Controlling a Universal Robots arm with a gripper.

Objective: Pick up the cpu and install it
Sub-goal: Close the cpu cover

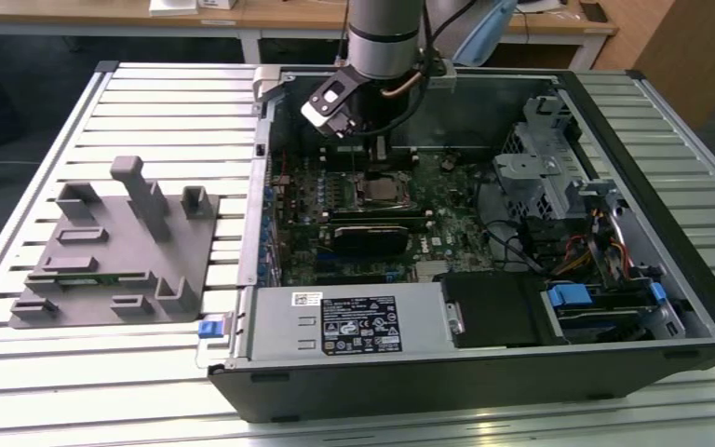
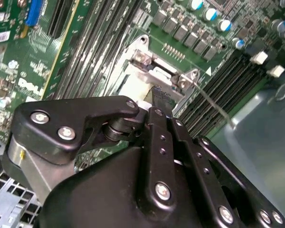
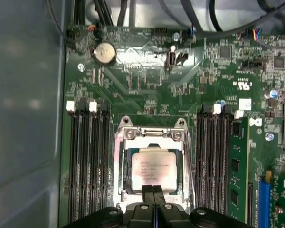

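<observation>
Motherboard (image 3: 147, 80): closed pincer (image 3: 153, 189) perhaps touching cpu (image 3: 154, 168).

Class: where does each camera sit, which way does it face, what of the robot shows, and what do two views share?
Exterior view: off the arm, looking down into the open computer case; the arm shows.
First wrist view: on the arm, facing down onto the cpu; the claw shows.
Second wrist view: on the arm, slanting along the claw at the motherboard.
Both wrist views share the socket.
</observation>
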